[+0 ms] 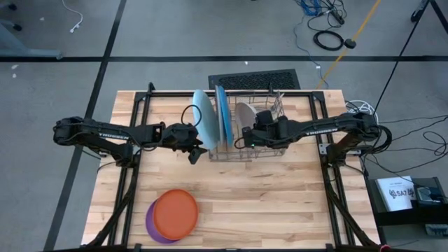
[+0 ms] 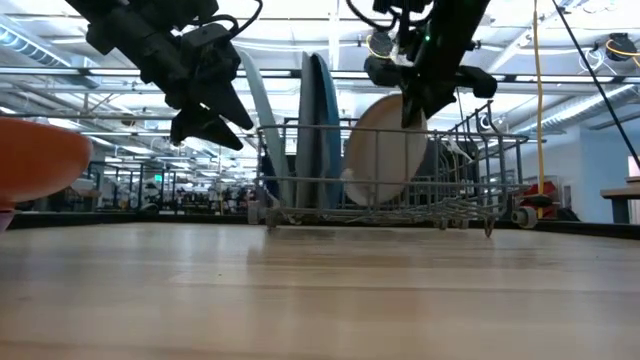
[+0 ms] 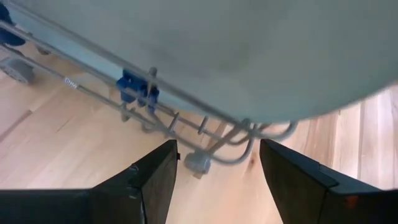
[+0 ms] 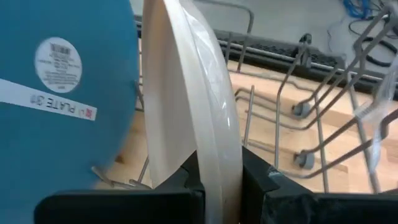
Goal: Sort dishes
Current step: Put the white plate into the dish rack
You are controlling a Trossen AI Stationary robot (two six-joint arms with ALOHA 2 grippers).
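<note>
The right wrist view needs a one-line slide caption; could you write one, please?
Right gripper shut on the rim of the off-white plate standing in the rack beside a blue plate.

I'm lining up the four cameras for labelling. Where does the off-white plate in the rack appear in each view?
High view: off-white plate stands on edge in the wire dish rack, centre right, at the right claw.
Low view: right of centre, behind the rack wires.
Left wrist view: not in it.
Right wrist view: centre, its rim between the claw's fingers.
Shared landmark: the darker blue plate beside it.
</note>
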